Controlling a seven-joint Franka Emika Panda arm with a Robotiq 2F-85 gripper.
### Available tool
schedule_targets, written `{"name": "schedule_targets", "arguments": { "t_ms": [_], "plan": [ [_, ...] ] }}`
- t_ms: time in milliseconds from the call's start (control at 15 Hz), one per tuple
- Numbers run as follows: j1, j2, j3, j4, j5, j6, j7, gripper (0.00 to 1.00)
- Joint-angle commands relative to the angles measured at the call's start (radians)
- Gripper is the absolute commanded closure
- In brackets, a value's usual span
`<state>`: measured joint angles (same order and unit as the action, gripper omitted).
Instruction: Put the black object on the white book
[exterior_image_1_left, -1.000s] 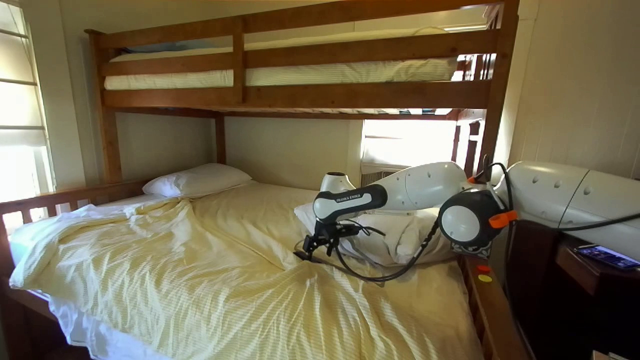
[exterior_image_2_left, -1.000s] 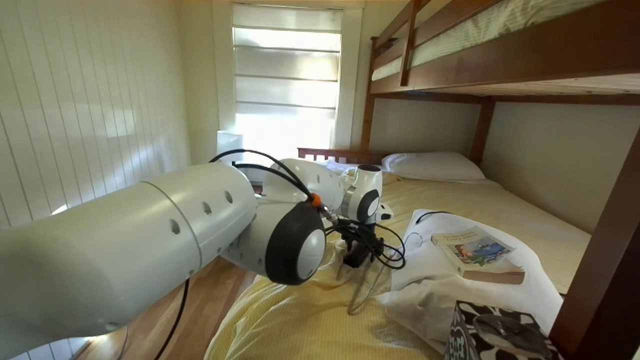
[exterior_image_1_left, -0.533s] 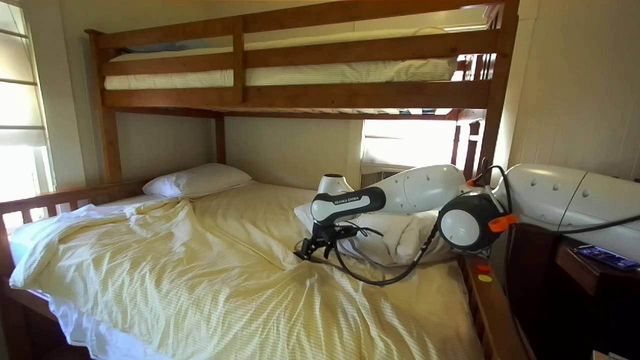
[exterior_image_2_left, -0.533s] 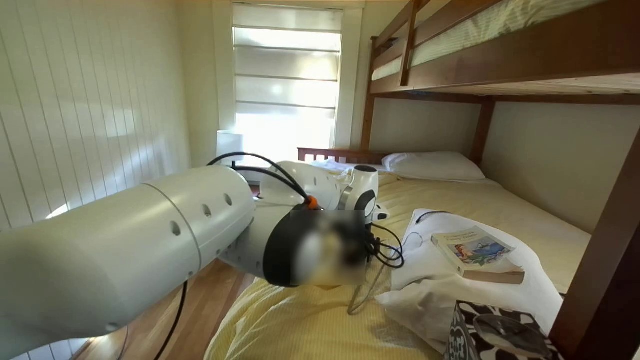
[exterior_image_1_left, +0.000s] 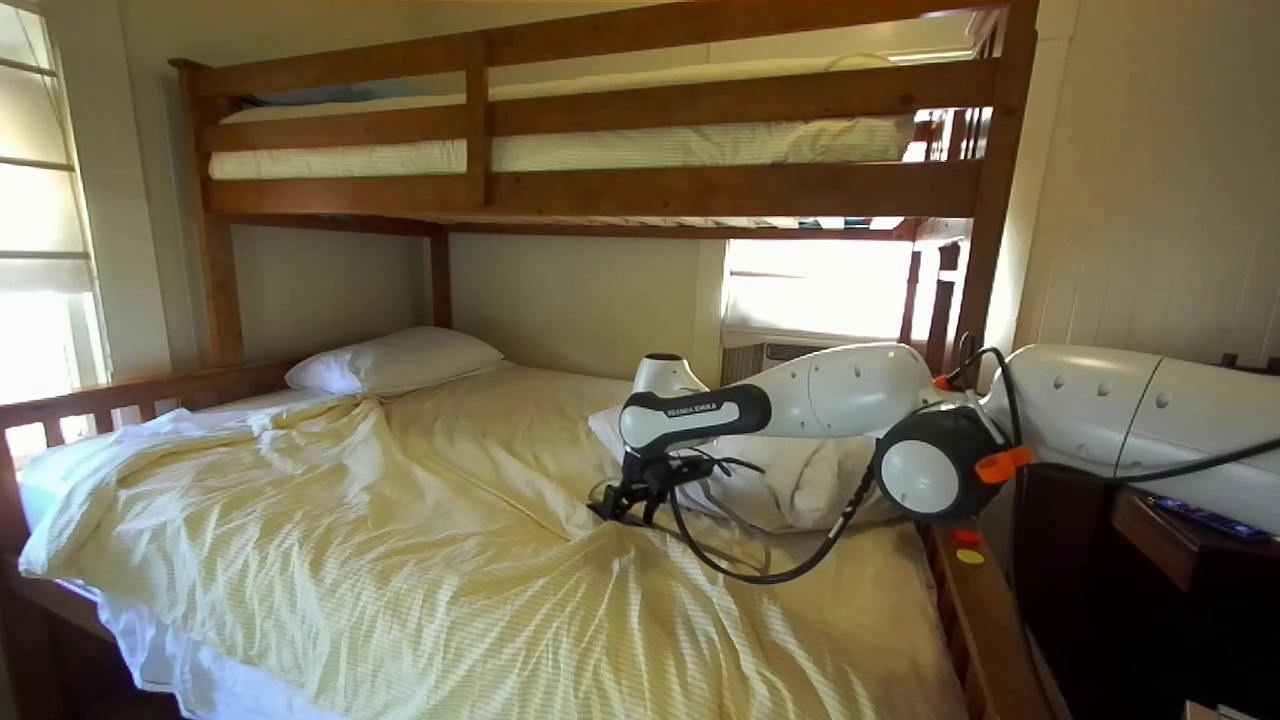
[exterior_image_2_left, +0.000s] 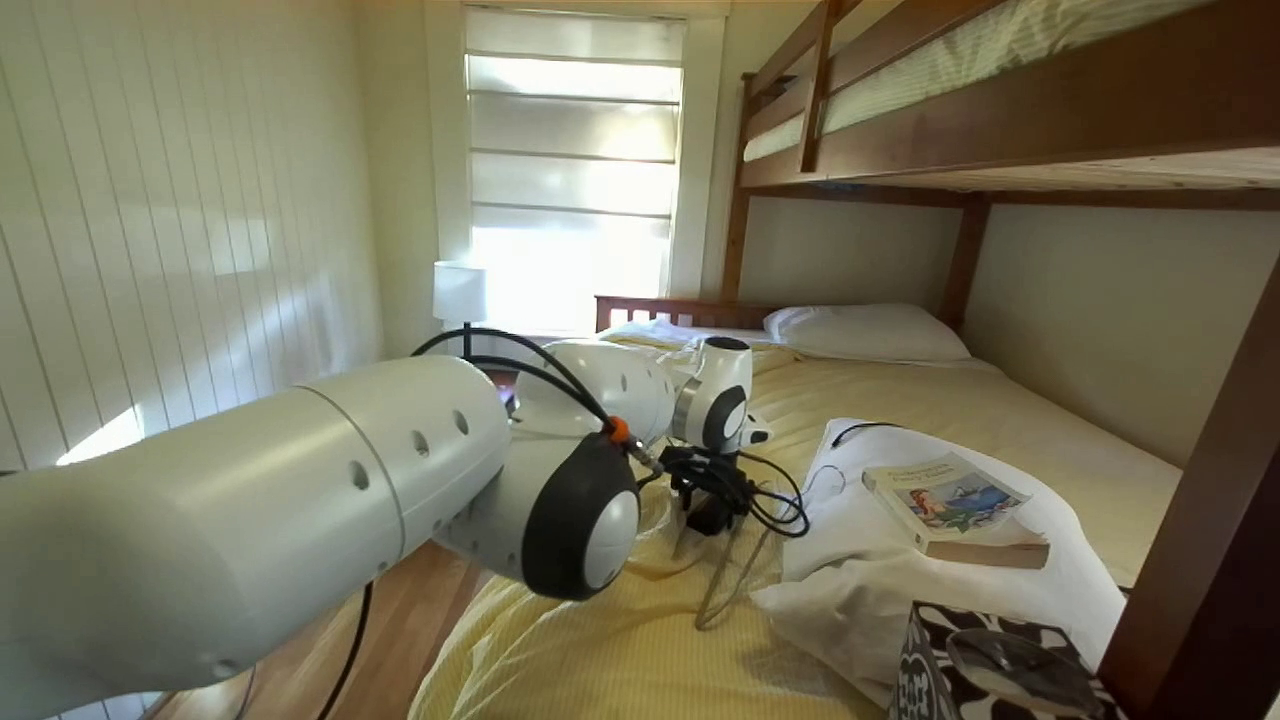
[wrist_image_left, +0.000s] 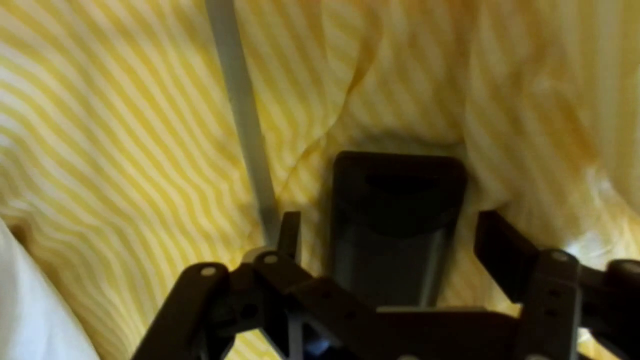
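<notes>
The black object (wrist_image_left: 390, 270) is a dark, rounded rectangular case lying on the yellow striped bedding in the wrist view. My gripper (wrist_image_left: 390, 225) is open, with one finger on each side of it and a gap of bedding showing on both sides. The gripper hides the near end of the case. In both exterior views the gripper (exterior_image_1_left: 628, 505) is low at the bedding, and it also shows under the wrist (exterior_image_2_left: 712, 505). The white book (exterior_image_2_left: 955, 505), a pale paperback with a picture on its cover, lies on a white pillow (exterior_image_2_left: 850, 590).
A grey strap (wrist_image_left: 242, 100) runs beside the left finger and loops on the bed (exterior_image_2_left: 715, 600). A patterned box (exterior_image_2_left: 1000, 670) stands by the bedpost (exterior_image_2_left: 1200, 500). The upper bunk (exterior_image_1_left: 600, 190) overhangs the bed. Black cables (exterior_image_2_left: 780, 500) loop around the wrist.
The arm's elbow and forearm have sunk lower, and the wrist has come down slightly. The gripper stays at nearly the same place. The book and pillow have not moved.
</notes>
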<state>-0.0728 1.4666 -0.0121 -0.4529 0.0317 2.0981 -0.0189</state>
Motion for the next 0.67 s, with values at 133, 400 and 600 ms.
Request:
{"name": "schedule_targets", "arguments": {
  "t_ms": [133, 400, 600],
  "plan": [
    [-0.002, 0.000, 0.012, 0.006, -0.003, 0.012, -0.026, 0.57],
    [0.003, -0.009, 0.005, 0.007, -0.009, 0.005, -0.012, 0.65],
    [0.019, -0.067, -0.005, 0.002, -0.020, -0.020, 0.001, 0.65]
  ]
}}
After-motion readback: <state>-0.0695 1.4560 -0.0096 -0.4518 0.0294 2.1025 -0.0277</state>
